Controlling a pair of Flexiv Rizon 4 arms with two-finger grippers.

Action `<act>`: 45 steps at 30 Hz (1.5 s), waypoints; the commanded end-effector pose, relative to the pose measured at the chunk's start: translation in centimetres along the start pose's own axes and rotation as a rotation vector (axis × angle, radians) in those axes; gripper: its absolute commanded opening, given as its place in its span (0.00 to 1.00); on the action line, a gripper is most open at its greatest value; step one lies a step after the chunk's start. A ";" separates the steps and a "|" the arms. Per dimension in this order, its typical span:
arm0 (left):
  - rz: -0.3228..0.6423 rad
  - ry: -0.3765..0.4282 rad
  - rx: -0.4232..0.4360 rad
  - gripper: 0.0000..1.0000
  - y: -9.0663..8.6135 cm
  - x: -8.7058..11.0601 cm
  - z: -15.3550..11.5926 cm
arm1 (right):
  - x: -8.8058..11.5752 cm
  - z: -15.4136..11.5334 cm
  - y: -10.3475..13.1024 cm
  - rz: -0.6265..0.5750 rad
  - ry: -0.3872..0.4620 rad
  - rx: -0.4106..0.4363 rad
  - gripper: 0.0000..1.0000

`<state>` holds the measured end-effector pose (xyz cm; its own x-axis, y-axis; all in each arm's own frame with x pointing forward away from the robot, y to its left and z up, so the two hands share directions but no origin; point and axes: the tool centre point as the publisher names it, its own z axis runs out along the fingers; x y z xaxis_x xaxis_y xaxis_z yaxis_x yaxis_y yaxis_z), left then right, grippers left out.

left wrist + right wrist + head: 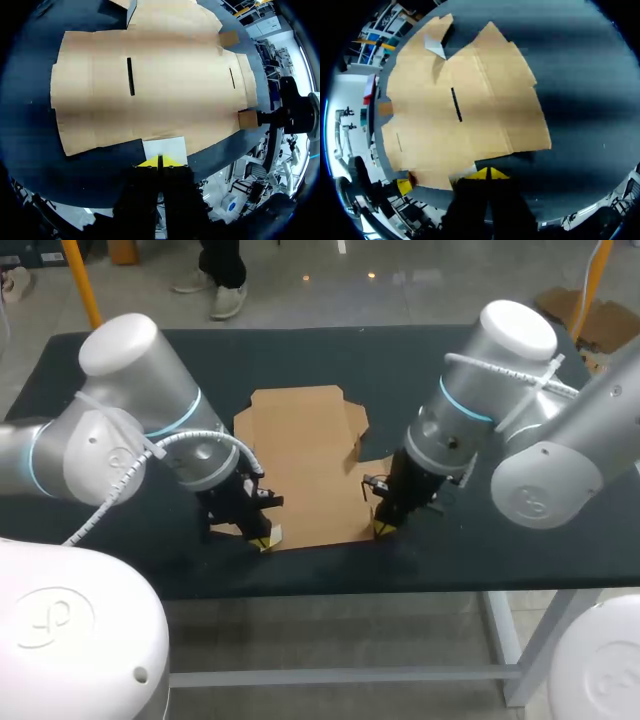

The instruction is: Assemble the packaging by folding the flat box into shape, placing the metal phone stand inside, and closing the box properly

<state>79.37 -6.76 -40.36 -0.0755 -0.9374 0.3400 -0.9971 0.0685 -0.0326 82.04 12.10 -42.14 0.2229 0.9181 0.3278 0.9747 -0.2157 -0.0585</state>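
Cardboard box [300,455] is lying flat on the table [450,560]. The left gripper [262,540] and right gripper [381,531] are sitting at its near corners, jaws narrow. Folding is seemingly just starting, and flaps are probably needing lifting next.

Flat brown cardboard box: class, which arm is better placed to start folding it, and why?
Probably neither: the left gripper has shut tips against the pale small tab of the flat brown cardboard box; the right gripper has shut tips at its near edge too.
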 end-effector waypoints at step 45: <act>-0.006 -0.029 -0.004 0.00 -0.7 0.5 0.4 | 1.4 -0.6 -0.5 -0.093 0.052 -0.072 0.00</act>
<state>79.94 -7.15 -40.39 -0.0703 -0.9442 0.3218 -0.9975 0.0647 -0.0282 82.02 12.98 -40.69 0.1267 0.9169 0.3786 0.9884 -0.1488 0.0297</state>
